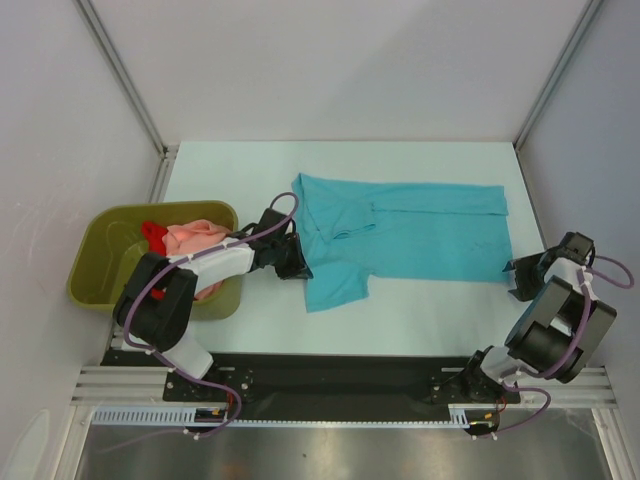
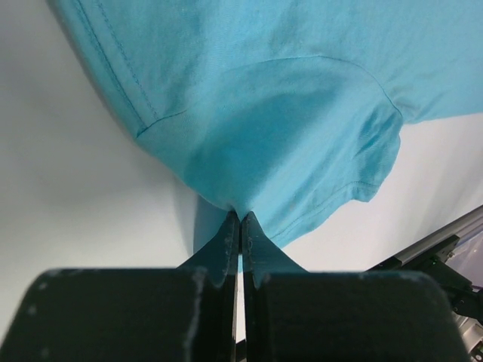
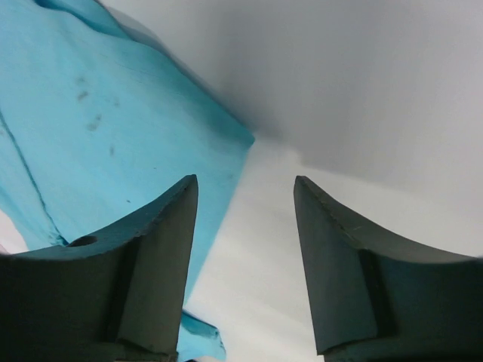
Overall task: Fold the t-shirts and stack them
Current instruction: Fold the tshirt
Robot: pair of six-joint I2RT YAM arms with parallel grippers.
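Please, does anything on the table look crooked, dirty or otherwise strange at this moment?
Yes. The turquoise-blue cloth t-shirt lies half folded and uneven: one sleeve sticks out toward the near edge, beside where the shut left gripper pinches the cloth. A few small dark specks mark the fabric.

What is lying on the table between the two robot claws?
The blue t-shirt, spread out, as the top view shows. The left gripper is shut on one edge of it; the right gripper stands open at the other end.
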